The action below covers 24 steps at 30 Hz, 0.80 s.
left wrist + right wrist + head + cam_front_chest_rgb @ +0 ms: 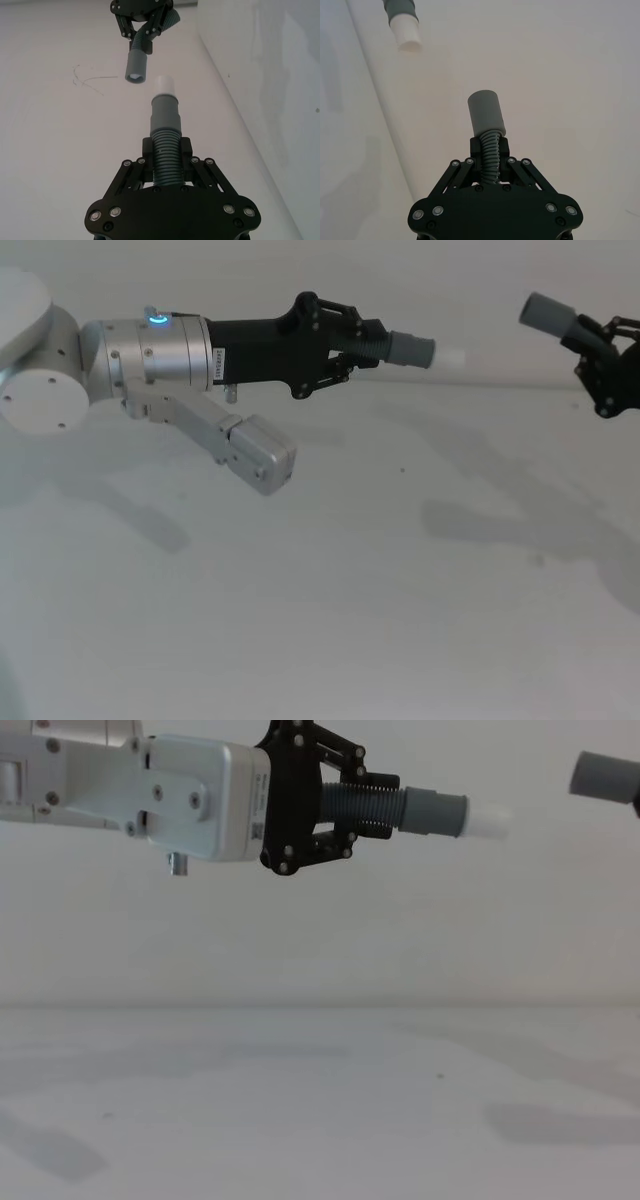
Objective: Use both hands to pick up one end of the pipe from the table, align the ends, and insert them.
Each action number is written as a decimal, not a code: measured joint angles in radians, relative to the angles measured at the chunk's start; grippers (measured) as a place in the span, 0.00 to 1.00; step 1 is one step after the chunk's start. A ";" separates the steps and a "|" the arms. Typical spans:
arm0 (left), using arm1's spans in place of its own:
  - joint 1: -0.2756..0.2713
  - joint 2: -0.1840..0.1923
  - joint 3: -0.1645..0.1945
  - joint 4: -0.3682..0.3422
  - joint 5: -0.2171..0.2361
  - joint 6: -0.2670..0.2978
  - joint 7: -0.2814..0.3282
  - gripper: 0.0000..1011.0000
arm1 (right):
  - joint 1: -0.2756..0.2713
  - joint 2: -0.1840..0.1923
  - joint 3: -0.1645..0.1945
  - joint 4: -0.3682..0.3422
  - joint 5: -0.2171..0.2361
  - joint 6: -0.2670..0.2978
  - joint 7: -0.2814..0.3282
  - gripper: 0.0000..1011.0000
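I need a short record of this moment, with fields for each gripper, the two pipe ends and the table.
left gripper: shut on white-tipped pipe piece, in the air
right gripper: shut on plain-cuff pipe piece, in the air
ends: facing each other, apart, not yet inserted
table: below, neither piece touches it

You are working in what looks like a robotics lab or test cell: a broad, plain off-white tabletop [300, 630] runs back to a blank pale wall [400, 930], and a silver machined robot arm [150, 355] reaches over it.
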 joint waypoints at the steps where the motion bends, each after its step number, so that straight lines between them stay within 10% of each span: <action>1: 0.000 0.000 0.000 0.000 0.001 -0.001 0.000 0.30 | 0.000 0.005 0.003 0.002 -0.002 -0.004 0.001 0.18; 24: -0.008 -0.001 0.002 0.005 0.010 -0.018 0.004 0.30 | -0.074 0.044 -0.015 -0.093 0.092 -0.042 0.107 0.18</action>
